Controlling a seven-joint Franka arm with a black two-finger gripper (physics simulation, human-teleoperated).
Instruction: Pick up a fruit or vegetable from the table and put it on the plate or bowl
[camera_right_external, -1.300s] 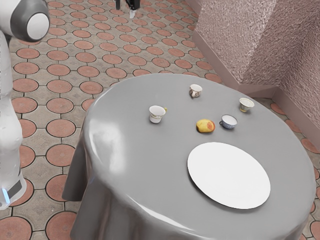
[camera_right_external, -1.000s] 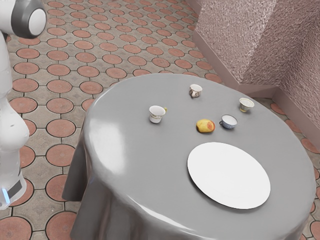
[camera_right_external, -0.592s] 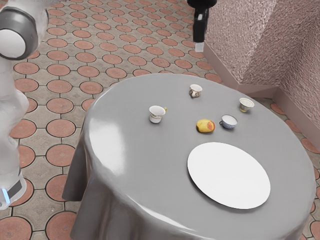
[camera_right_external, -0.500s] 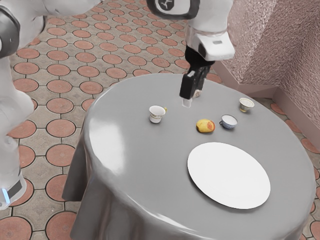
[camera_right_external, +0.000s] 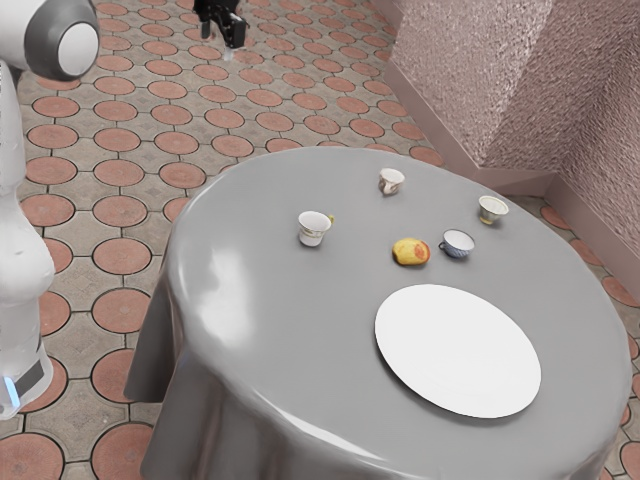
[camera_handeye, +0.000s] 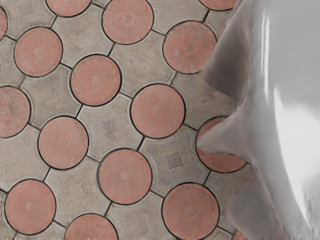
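Observation:
A yellow and red fruit (camera_right_external: 410, 251) lies on the grey table (camera_right_external: 260, 330), just past the far edge of a large white plate (camera_right_external: 457, 349). A small bluish bowl (camera_right_external: 457, 243) sits right beside the fruit, toward the exterior view's right. My gripper (camera_right_external: 222, 30) hangs high over the tiled floor at the exterior view's top left, far from the table. It is open and holds nothing. Under my hand, the wrist view has floor tiles and the draped edge of the tablecloth (camera_handeye: 280, 125).
Three small white cups stand on the table: one (camera_right_external: 314, 227) left of the fruit, one (camera_right_external: 391, 181) at the back, one (camera_right_external: 492, 209) at the back right. A pink wall (camera_right_external: 480, 70) rises behind the table. My white arm base (camera_right_external: 20, 280) stands at the left.
Half a second ago my hand hung low over the table's back, near the cups. It has since swung up and away to the exterior view's top left. Nothing on the table moved.

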